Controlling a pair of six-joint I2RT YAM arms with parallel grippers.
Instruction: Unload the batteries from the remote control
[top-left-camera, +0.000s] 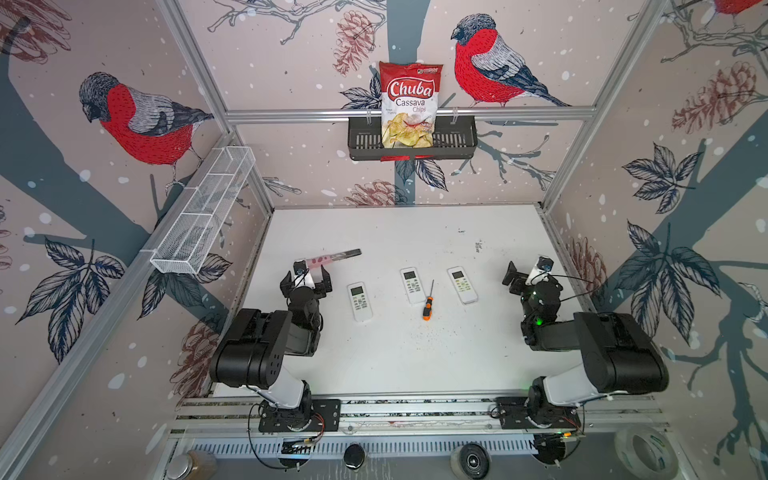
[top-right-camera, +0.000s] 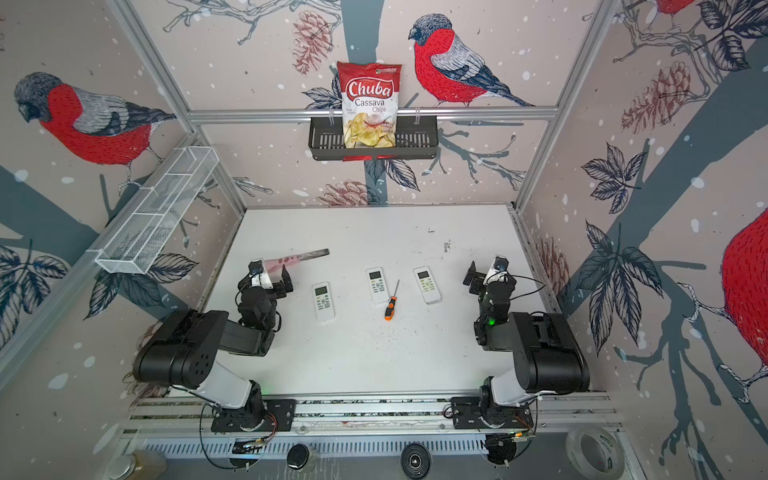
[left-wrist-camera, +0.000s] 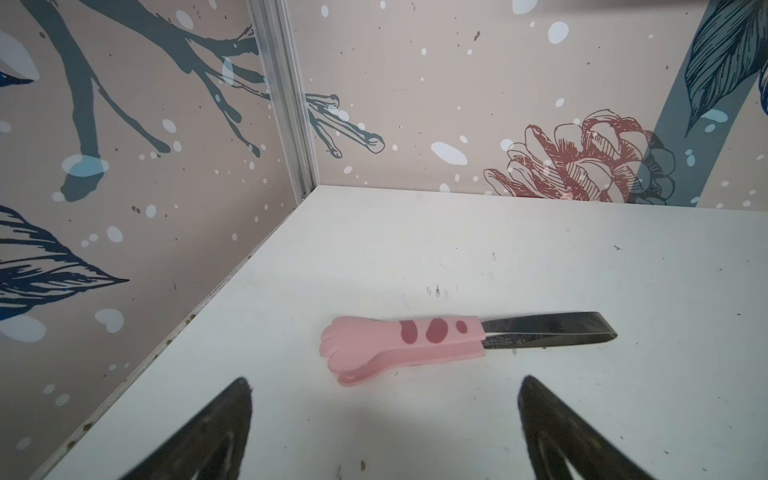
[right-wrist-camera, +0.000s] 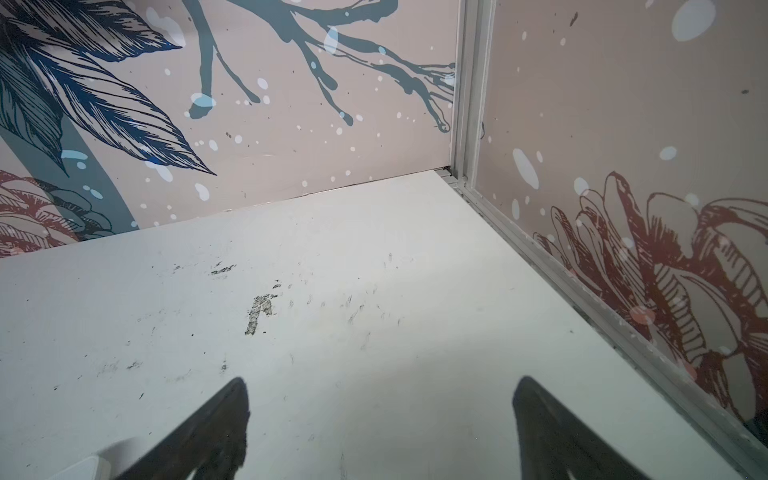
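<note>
Left end effector and right end effector both spread wide, holding nothing; batteries out of sight.
Black basket on the back rail holds a chips bag. White wire basket hangs on the left wall, contents unclear. My left end effector sits over the bench just short of pink tongs, not touching. My right one is over scuffed bench by the right wall. Face up between my arms: left remote, middle remote, right remote. Screwdriver lies between the last two. Can't tell whether batteries are inside.
</note>
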